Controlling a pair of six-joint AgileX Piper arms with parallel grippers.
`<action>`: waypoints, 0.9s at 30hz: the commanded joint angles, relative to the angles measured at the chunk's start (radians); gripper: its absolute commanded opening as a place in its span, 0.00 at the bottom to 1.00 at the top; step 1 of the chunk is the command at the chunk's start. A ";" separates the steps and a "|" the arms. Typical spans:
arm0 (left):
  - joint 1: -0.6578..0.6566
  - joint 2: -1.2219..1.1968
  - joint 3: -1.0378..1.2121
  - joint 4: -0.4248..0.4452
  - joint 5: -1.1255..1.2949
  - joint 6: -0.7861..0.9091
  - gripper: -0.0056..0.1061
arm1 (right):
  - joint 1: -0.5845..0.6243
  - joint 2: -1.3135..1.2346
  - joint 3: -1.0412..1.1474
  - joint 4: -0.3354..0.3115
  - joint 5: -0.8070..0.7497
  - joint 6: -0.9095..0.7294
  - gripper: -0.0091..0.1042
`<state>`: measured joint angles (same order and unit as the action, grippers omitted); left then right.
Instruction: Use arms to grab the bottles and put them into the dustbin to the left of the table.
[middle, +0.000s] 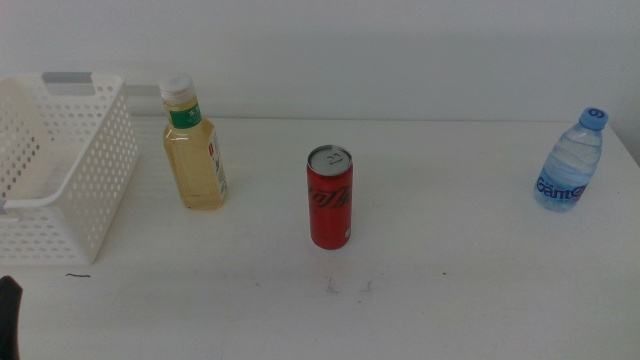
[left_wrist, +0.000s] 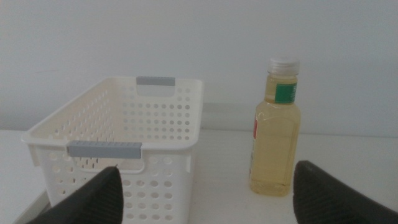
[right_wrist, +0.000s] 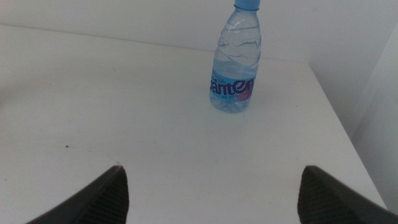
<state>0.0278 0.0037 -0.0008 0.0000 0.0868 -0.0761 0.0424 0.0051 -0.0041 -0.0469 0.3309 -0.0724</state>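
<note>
Judging from how things lie, nothing has gone into the basket (middle: 70, 180) yet: all 3 containers stand upright on the worktop (middle: 450, 290), so the whole job is left. The basket sits at the far left, and what shows of its inside looks bare. Just to its right, close but apart, stands the yellow bottle (middle: 195, 150). The red can (middle: 329, 197) is near the middle, and the water bottle (middle: 572, 162) stands well apart at the far right edge.

The left gripper (left_wrist: 205, 193) hangs well above the worktop facing the basket and the yellow bottle, its jaws wide apart and holding nothing; in the middle view only a dark sliver of it shows at the bottom left corner. The right gripper (right_wrist: 211, 196) faces the water bottle, jaws likewise spread and empty.

The basket is white moulded plastic, rectangular, with perforated walls and a grey strip at each end of the rim. The yellow bottle is clear plastic with flat shoulders, a white ribbed cap and a green neck label. The can is slim, glossy metal with a silver top. The water bottle is thin, ridged, pale-blue plastic with a blue cap, probably soft under a squeeze. The worktop is smooth matt white with a few small dark marks.
</note>
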 joint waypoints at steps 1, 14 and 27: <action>-0.015 -0.004 0.001 0.000 -0.001 0.000 0.89 | -0.004 -0.005 0.004 -0.003 -0.016 -0.002 0.85; -0.084 0.026 0.001 0.000 -0.101 -0.002 0.89 | -0.004 -0.005 0.004 -0.003 -0.016 -0.002 0.85; -0.706 0.854 0.001 -0.138 -0.818 0.138 0.89 | -0.004 -0.005 0.004 -0.003 -0.016 -0.002 0.85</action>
<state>-0.6356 0.7747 0.0000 -0.0797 -0.6155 0.0222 0.0424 0.0051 -0.0041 -0.0469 0.3309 -0.0724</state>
